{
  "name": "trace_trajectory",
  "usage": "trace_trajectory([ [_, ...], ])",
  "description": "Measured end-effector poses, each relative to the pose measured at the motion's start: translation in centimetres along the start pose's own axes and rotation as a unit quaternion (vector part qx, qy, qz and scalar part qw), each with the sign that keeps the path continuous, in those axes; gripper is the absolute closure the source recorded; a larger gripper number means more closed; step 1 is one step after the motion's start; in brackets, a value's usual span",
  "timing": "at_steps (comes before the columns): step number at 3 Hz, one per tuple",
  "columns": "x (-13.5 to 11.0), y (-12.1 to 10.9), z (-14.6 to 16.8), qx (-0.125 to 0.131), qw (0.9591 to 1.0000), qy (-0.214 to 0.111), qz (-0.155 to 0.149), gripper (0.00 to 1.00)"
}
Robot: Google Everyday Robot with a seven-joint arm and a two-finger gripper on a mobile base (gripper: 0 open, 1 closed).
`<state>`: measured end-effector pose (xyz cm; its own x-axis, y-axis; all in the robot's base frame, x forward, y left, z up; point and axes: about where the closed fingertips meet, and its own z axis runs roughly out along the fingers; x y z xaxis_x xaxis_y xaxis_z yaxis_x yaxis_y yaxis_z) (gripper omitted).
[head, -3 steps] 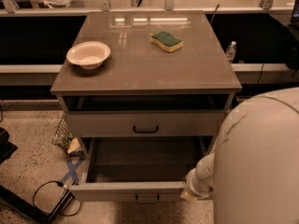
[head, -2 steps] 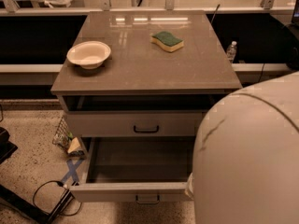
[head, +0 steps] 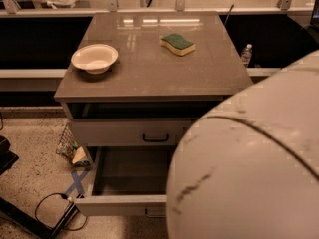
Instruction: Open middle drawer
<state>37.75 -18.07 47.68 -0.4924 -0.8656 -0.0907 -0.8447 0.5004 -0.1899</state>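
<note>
The middle drawer (head: 119, 205) is pulled far out of the grey cabinet, showing its bare inside (head: 134, 171). Its low front faces me, with a small black handle (head: 155, 213) partly cut off by my arm. Above it sits the taller-fronted top drawer (head: 114, 132) with a wider black handle (head: 155, 138) and a dark gap over it. The lowest drawer is hidden. My arm's large white shell (head: 249, 173) fills the lower right and covers the drawer's right side. The gripper is not in view.
On the cabinet top (head: 149, 78) stand a cream bowl (head: 94, 59) and a green-and-yellow sponge (head: 178, 44). A water bottle (head: 246, 55) stands behind at the right. On the floor at left lie a black cable (head: 50, 210), blue tape (head: 76, 183) and a wire basket (head: 67, 146).
My arm's white shell has swung left and closer, now covering the drawer's right side and the arm end seen earlier by its front corner. The drawer stays pulled out.
</note>
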Motion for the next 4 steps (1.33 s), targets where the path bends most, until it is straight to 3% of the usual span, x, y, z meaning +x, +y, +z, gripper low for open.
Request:
trace_trajectory([
  [1,-0.4,0.9,-0.2,-0.01,0.9998,0.004,-0.016,0.85],
  [2,-0.4,0.8,-0.3,-0.009,0.9999,-0.001,-0.015,0.62],
  [3,-1.7,-1.1,-1.0,0.016,0.9987,-0.021,-0.044,0.38],
  [4,-2.4,-4.5,-2.1,0.044,0.9955,-0.042,-0.073,0.15],
])
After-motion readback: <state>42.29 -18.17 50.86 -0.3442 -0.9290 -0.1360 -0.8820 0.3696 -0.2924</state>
